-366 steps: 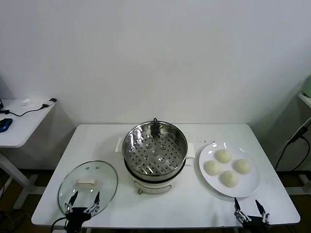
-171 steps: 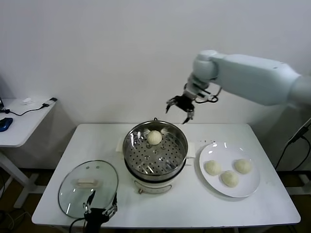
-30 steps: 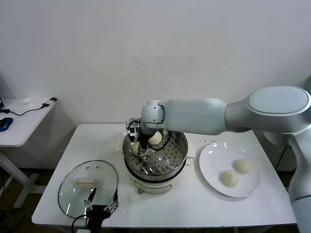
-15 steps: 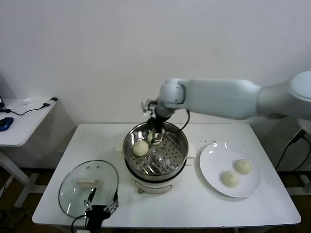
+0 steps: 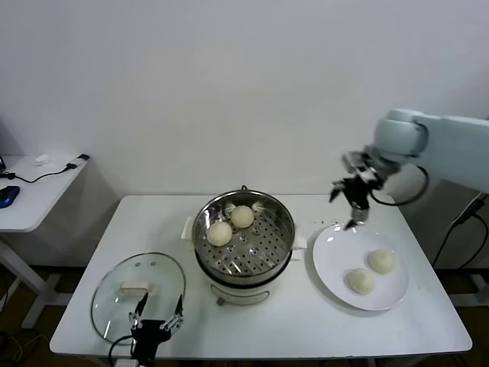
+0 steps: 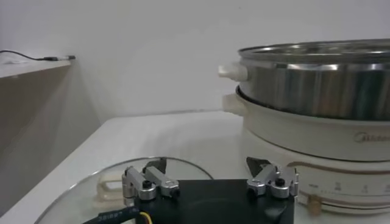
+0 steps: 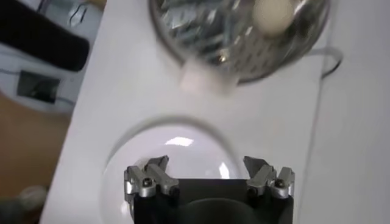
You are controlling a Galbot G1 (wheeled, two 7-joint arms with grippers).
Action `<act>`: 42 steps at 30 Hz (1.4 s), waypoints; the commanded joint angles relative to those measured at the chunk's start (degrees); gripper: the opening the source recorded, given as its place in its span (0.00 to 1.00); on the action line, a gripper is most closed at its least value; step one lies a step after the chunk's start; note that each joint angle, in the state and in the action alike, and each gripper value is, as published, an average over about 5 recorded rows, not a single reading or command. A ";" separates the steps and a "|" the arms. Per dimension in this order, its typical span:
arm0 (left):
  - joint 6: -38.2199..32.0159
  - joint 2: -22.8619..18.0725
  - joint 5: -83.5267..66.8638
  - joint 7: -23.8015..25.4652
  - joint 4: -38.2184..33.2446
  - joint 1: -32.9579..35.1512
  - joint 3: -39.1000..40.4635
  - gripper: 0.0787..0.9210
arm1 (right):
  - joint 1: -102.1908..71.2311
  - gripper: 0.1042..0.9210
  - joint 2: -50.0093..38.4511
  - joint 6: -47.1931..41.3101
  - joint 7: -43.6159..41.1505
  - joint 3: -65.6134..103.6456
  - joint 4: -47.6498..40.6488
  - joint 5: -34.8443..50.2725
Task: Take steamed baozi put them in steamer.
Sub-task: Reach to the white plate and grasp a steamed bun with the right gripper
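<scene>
Overhead, white table [image 5: 252, 325] against pale wall [image 5: 229, 76]

right arm: reached in from the right, raised at the far right | right gripper [image 5: 350, 206]: pointed down, jaws spread wide, nothing held | left gripper [image 5: 157, 314]: parked low at the near left, jaws apart, empty

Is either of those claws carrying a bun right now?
No. The right gripper hangs open and empty above the plate; the left gripper, parked beside the glass lid, is open and empty too.
</scene>
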 commanded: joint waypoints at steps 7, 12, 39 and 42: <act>0.03 -0.31 -0.25 -0.03 -0.13 0.41 -0.68 0.88 | -21.19 0.88 -11.05 -6.16 5.71 8.55 0.87 -6.84; -0.02 -0.39 -0.29 -0.06 -0.08 0.42 -0.71 0.88 | -27.94 0.88 -10.26 -8.13 8.50 14.48 -2.27 -8.31; -0.35 -0.26 0.00 -0.21 0.62 0.85 0.04 0.88 | -43.09 0.87 -4.21 -10.56 14.35 26.41 -7.53 -13.68; -0.37 -0.29 0.03 -0.21 0.64 0.85 0.04 0.88 | -43.21 0.85 -3.85 -10.64 14.71 26.79 -7.51 -13.72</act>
